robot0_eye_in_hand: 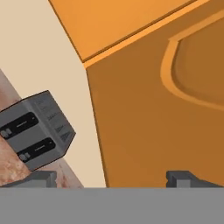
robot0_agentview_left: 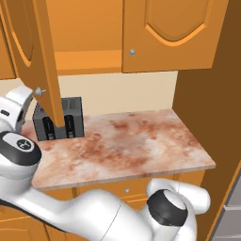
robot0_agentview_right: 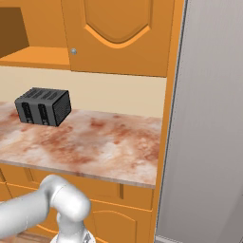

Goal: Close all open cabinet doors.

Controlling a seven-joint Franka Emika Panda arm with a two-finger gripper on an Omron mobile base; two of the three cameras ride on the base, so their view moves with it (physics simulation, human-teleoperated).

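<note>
In the hand view the gripper (robot0_eye_in_hand: 111, 178) has its two finger tips wide apart with nothing between them, and the open cabinet door (robot0_eye_in_hand: 166, 118) stands right in front of it, a little to the right. In the left base view this open door (robot0_agentview_left: 40, 52) swings out at the near left, above the marble counter (robot0_agentview_left: 132, 146). Farther back the black toaster (robot0_agentview_left: 59, 120) sits on the counter by the wall, and the closed cabinet door (robot0_agentview_left: 169, 33) hangs at the far right.

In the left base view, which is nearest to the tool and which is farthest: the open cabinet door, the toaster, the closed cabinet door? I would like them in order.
1. Open cabinet door, upper left, right beside the tool.
2. Toaster, on the counter just below and behind that door.
3. Closed cabinet door, upper right, farthest away.
</note>
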